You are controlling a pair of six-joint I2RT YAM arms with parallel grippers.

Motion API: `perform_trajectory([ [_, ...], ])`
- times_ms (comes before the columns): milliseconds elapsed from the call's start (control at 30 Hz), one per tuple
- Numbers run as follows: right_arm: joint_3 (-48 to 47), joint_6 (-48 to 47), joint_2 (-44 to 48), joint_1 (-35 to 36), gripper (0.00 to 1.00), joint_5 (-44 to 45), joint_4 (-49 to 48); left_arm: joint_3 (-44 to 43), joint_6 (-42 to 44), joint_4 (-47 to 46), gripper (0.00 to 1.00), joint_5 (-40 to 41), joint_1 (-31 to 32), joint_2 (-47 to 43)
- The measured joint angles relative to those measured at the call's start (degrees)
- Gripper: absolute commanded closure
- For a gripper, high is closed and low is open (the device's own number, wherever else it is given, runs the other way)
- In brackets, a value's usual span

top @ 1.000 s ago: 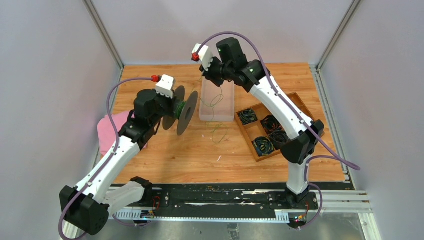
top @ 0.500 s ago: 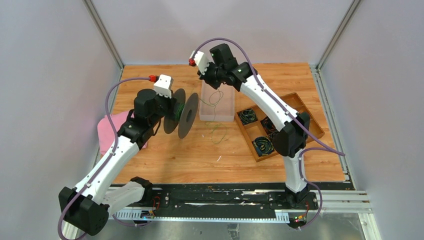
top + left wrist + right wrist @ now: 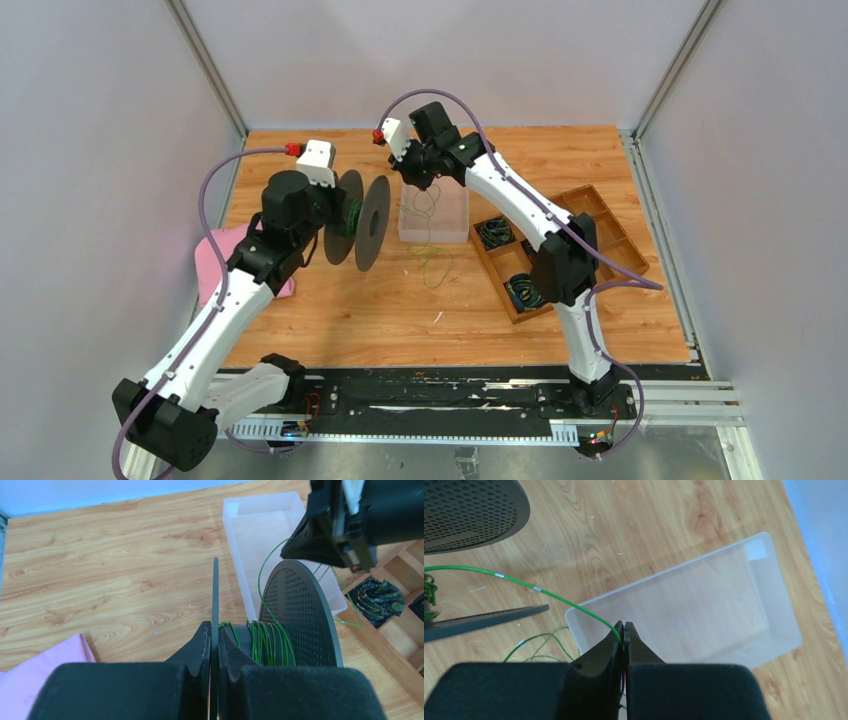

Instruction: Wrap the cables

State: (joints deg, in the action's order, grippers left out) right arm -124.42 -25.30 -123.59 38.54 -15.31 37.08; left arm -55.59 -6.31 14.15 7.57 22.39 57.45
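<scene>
From above, my right gripper (image 3: 410, 180) has swung closer to the spool (image 3: 362, 220) — another turn going on, I judge; left wrist shows the left gripper (image 3: 211, 632) clamped on its flange, the cables (image 3: 265, 642) wound round the hub; right wrist — jaws pinched on one strand.

One spool (image 3: 372, 222), one clear bin (image 3: 455, 225), one wooden tray (image 3: 603, 208), one pink cloth (image 3: 215, 262), one green cable (image 3: 549, 594). Dark coils (image 3: 495, 233): two showing, perhaps more hidden.
</scene>
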Motion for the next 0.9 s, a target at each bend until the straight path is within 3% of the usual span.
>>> perform_trajectory([
  [900, 14.51, 6.99, -1.46, -0.81, 0.82, -11.98, -5.77, -9.81, -6.38, 8.85, 1.0, 1.57, -1.4, -0.57],
])
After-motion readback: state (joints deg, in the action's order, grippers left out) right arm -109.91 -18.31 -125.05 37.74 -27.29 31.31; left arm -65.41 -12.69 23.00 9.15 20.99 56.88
